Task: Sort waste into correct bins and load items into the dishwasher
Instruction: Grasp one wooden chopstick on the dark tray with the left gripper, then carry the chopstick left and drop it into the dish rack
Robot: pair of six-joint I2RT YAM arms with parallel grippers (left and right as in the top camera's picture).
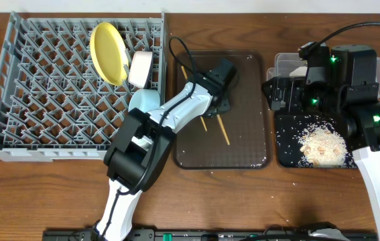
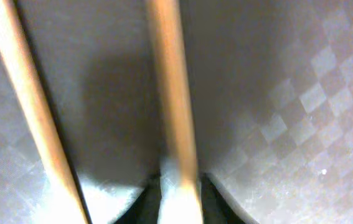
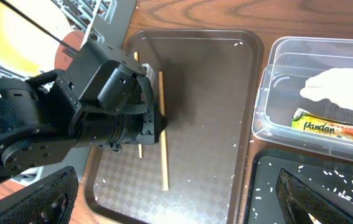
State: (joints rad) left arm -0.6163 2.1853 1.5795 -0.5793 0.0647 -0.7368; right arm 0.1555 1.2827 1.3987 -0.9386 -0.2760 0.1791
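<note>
Partly hidden chopsticks (image 3: 164,168) beneath left pincer (image 3: 152,127).

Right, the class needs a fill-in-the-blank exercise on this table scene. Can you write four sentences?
The yellow plate sits in the grey dish ____. The left hand grips one ____ on the brown tray. The white napkin lies in the clear ____. The right hand is wide ____.
Missing words: rack, chopstick, tub, open.

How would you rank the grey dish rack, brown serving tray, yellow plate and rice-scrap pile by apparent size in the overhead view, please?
Largest to smallest:
grey dish rack
brown serving tray
yellow plate, standing tilted, so foreshortened
rice-scrap pile
</note>
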